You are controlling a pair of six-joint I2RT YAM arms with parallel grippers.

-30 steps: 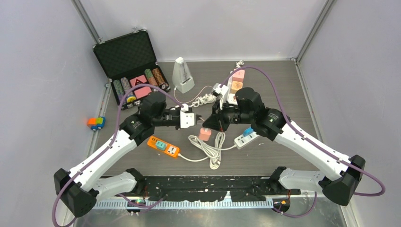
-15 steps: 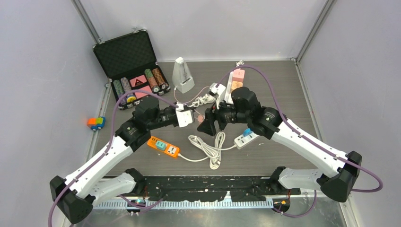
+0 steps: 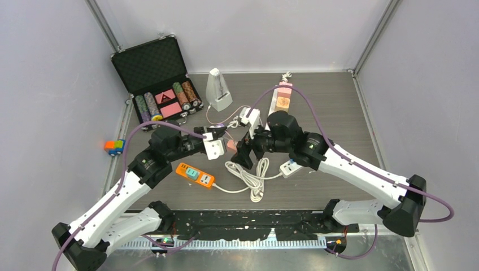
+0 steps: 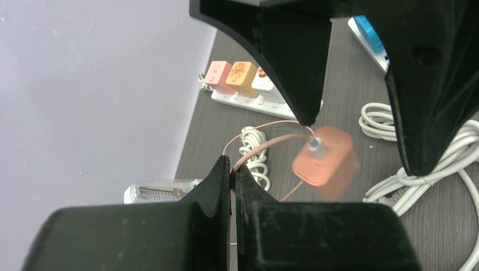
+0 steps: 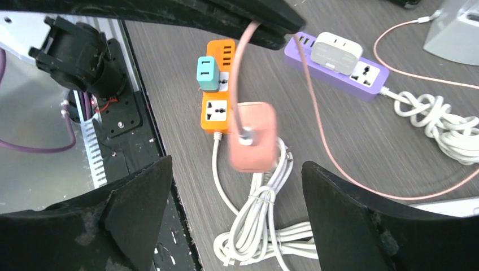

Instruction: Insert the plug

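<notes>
Nearest lay the orange power strip, a teal adapter filling one socket, beside a coiled white cord on the tabletop. Above them the left claw pinched a pink cable tight. The pink plug dangled from that cable just ahead of the right claw's wide-spread fingers. Beyond stood a metronome and an open chip case.

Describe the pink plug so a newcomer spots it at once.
On the dark table, look near its middle. The pink plug hangs there from a thin pink cable pinched in the left gripper. Every other adapter sits in a power strip; this one dangles free.
</notes>
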